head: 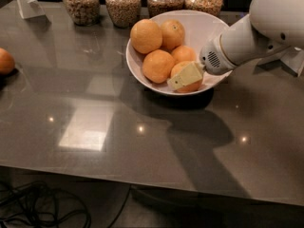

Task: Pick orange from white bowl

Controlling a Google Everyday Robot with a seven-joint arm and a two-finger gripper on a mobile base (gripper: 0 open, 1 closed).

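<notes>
The white bowl (205, 23) stands at the back middle of the grey table and holds several oranges. The deep-orange orange (194, 85) lies at the bowl's front right. My gripper (183, 77) reaches in from the right and straddles this orange. Its cream near finger (186, 75) lies across the orange's front, and the far finger is hidden behind the fruit. The gripper looks open around the orange, which rests in the bowl. A large, paler orange (146, 36) and others (158, 66) lie to its left.
Several glass jars of grain (122, 4) line the back edge just behind the bowl. A loose orange (4, 61) lies at the far left edge. A white stand (26, 1) is at the back left, and a white object (292, 61) at the right.
</notes>
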